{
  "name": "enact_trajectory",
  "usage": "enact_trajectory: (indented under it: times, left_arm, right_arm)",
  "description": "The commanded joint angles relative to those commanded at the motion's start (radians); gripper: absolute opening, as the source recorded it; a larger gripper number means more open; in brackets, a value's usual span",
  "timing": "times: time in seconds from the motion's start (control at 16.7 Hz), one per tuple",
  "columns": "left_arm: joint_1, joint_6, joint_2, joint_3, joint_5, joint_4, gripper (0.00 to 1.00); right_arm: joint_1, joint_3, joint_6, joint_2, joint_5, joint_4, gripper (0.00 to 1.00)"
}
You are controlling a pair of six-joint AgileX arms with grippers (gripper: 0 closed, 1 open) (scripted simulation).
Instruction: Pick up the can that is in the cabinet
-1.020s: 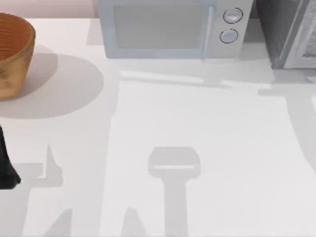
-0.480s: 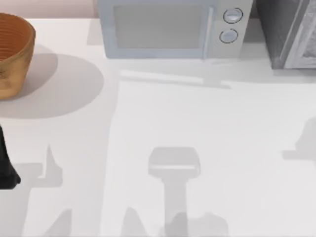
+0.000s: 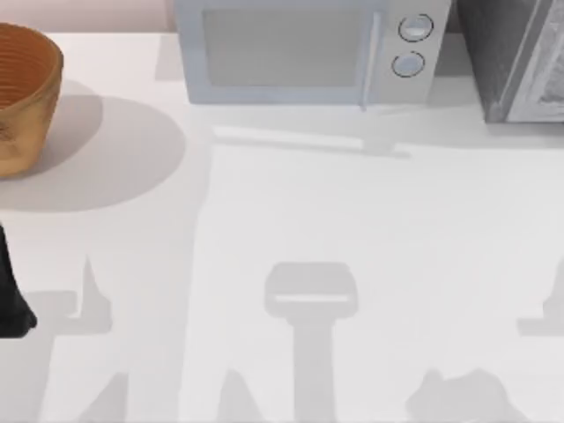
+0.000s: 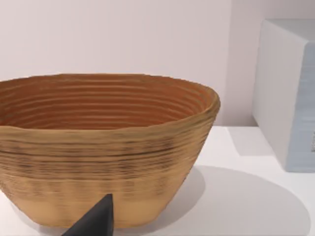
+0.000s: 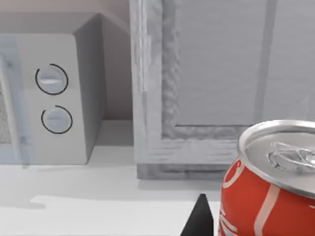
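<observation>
I see the table (image 3: 370,229) with the cabinet (image 3: 511,53) at its back right, door closed, and the microwave (image 3: 308,48) beside it. A basket (image 3: 22,92) stands far left. My left arm (image 3: 11,295) sits parked at the left edge. Seen from my right wrist, the can (image 5: 268,189) stands upright, close to the camera, outside the cabinet; a dark fingertip (image 5: 201,219) lies just beside it, grip unclear.

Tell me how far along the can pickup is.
Done: the red can is outside the cabinet, in front of its door. In hand: the right gripper is right beside the can; whether it grips, I cannot tell. Left: confirming a lifted hold. The left arm sits parked at the table's left edge.
</observation>
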Motion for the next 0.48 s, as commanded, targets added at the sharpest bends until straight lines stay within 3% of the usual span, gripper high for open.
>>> enact_trajectory:
  times: [0.48]
  left_arm:
    - [0.000,0.000,0.000,0.000,0.000,0.000,1.00]
  right_arm:
    - [-0.006,0.008,0.003,0.026,-0.019,0.025,0.00]
